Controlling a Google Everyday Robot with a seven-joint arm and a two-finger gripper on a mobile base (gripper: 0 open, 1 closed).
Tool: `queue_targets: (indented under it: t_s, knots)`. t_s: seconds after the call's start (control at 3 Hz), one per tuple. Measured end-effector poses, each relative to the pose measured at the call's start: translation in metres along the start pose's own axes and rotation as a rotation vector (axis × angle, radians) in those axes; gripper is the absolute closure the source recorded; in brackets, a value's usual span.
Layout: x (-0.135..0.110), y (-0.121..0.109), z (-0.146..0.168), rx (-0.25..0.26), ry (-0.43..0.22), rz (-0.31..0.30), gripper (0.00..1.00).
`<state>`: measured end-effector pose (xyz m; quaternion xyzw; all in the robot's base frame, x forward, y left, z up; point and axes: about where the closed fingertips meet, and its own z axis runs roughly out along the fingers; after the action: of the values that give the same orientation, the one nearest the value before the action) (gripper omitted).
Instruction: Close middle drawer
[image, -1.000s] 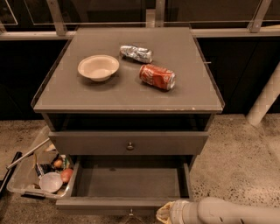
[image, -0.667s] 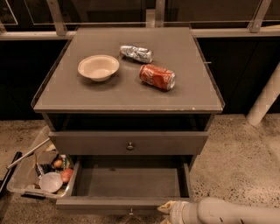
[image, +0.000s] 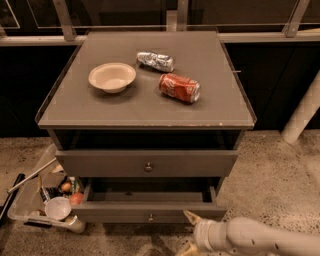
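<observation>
The middle drawer (image: 115, 212) is a wide grey drawer with a small round knob (image: 150, 217), second in the grey cabinet. It stands out a short way, and a narrow strip of its dark inside (image: 150, 192) shows. The top drawer (image: 100, 164) above it is shut. My gripper (image: 187, 233), on a white arm (image: 260, 239), is at the bottom right, just in front of the drawer's front. Its fingers are spread, and the upper fingertip (image: 190, 216) is at the front's lower edge, right of the knob. It holds nothing.
On the cabinet top (image: 125, 110) lie a cream bowl (image: 112, 76), a crushed silver can (image: 155, 61) and a red soda can (image: 179, 87). A clear bin (image: 30, 212) with a cup and scraps sits on the floor at the left. A white post (image: 302, 110) stands at the right.
The middle drawer has slid far into the cabinet; much less of its inside shows. My gripper has moved forward with its front.
</observation>
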<state>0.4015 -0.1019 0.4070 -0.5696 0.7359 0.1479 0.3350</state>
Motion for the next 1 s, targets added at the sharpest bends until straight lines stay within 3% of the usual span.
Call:
queue_targets:
  t_s: [0.33,0.67,1.0]
  knots:
    - [-0.007,-0.053,0.008,0.017,-0.069,-0.023,0.42]
    - [-0.009,-0.111,0.015,0.046,-0.086,-0.034,0.65]
    - [-0.012,-0.131,0.01,0.076,-0.091,-0.038,0.62]
